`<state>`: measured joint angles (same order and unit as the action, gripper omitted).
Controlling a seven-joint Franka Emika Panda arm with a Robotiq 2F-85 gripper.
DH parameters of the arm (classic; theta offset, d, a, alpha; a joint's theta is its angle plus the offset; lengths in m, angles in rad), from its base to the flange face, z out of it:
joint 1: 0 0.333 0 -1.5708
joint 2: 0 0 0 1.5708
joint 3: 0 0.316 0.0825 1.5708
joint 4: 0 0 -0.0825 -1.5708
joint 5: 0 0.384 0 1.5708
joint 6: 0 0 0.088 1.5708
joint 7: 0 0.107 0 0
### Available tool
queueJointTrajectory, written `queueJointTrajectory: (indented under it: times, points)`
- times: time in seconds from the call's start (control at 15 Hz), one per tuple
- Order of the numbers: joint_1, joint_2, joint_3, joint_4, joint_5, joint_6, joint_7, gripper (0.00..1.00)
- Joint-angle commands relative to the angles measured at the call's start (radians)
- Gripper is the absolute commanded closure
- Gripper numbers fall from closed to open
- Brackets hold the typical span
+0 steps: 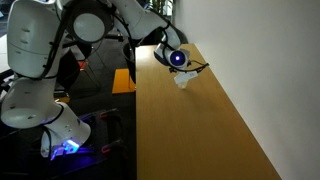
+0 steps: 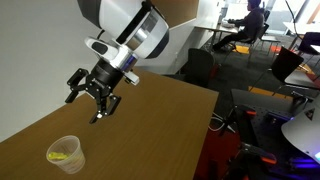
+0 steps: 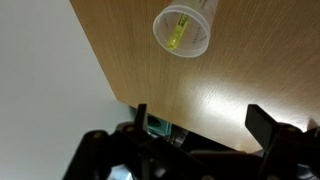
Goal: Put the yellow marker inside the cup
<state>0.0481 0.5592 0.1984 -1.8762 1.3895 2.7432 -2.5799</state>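
Note:
The cup point(image 2: 65, 153) is small, translucent plastic and stands upright on the wooden table point(image 2: 150, 130). The yellow marker point(image 2: 58, 156) lies inside it. In the wrist view the cup point(image 3: 182, 31) shows from above with the yellow marker point(image 3: 176, 38) in it. The cup is a small whitish shape in an exterior view point(image 1: 181, 81). My gripper point(image 2: 97, 100) is open and empty, raised above the table and apart from the cup. Its two fingers frame bare wood in the wrist view point(image 3: 200, 118).
A white wall point(image 1: 260, 60) runs along the table's far side. The table edge drops off toward office chairs point(image 2: 290, 65) and a seated person point(image 2: 245, 22). The robot's base point(image 1: 40, 110) stands beside the table.

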Motion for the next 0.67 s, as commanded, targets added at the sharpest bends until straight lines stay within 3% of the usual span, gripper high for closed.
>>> queueJointTrajectory:
  times: [0.0, 0.6]
  points:
    - [0.022, -0.123, -0.010, -0.145, 0.017, 0.122, 0.047, 0.00]
    - [0.053, -0.241, -0.015, -0.341, 0.020, 0.475, 0.230, 0.00]
